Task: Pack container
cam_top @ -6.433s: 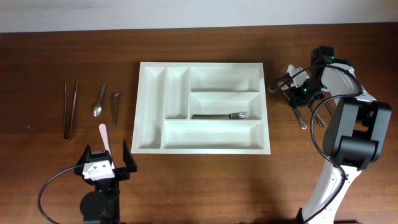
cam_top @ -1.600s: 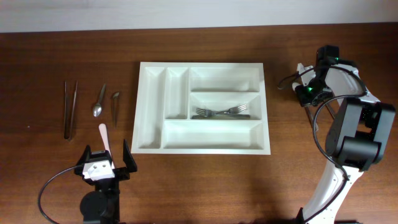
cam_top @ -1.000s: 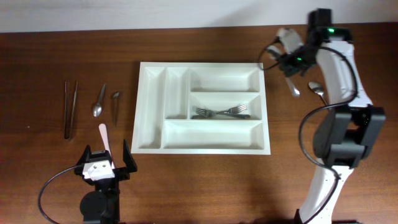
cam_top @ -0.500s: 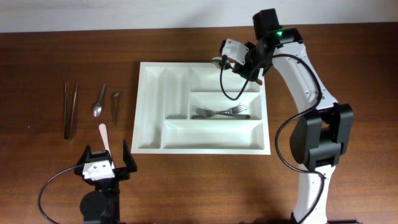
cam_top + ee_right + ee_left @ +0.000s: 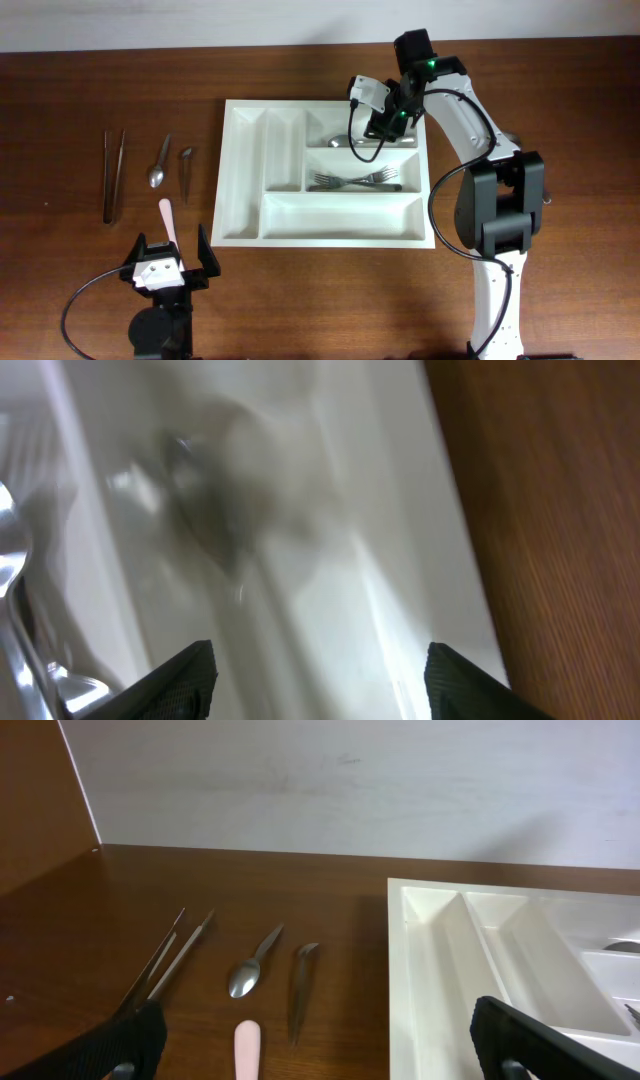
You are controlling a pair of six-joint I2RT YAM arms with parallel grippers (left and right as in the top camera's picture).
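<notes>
Likely a robotics lab: wooden table [image 5: 80,80] against plain white wall [image 5: 350,780], cabled robot arm [image 5: 458,98].

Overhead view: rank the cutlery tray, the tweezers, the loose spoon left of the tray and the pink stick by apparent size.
1. cutlery tray
2. tweezers
3. pink stick
4. spoon

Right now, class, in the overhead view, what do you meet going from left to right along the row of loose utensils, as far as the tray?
In order: long metal tweezers → spoon → small dark utensil → container. The pink stick is left out, since it overlaps the spoon and the dark utensil from left to right.
</notes>
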